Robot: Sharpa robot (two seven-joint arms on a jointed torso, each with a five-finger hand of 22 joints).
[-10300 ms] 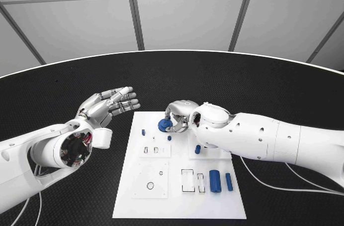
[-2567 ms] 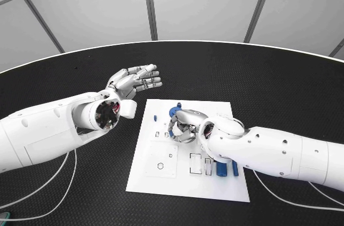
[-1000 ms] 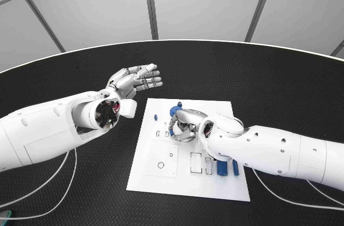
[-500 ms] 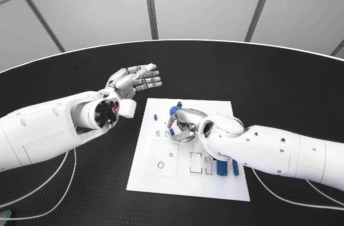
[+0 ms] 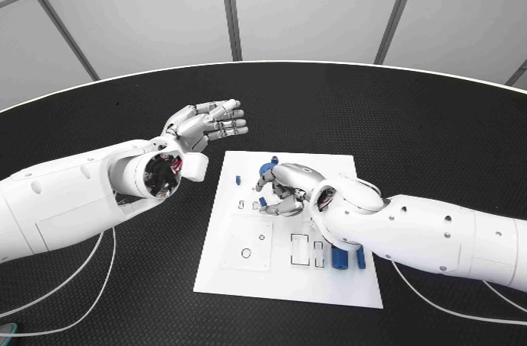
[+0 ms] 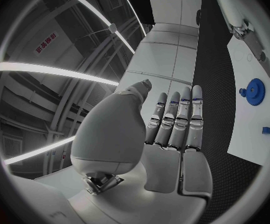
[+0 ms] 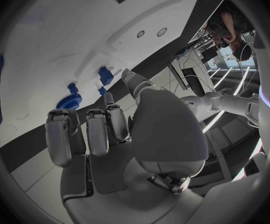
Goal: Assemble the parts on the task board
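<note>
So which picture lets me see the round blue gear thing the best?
The left wrist view: the blue gear lies in the open on the task board, its teeth visible. In the head view the right hand covers most of it. The right wrist view shows part of it past the fingers.

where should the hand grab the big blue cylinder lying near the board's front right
Grip the blue cylinder across its round sides near the middle, coming down from above. It lies flat on the task board, with a slimmer blue pin alongside, so keep the fingers narrow.

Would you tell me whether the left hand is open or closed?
Open: the left hand hovers beside the white board, fingers extended, holding nothing.
</note>
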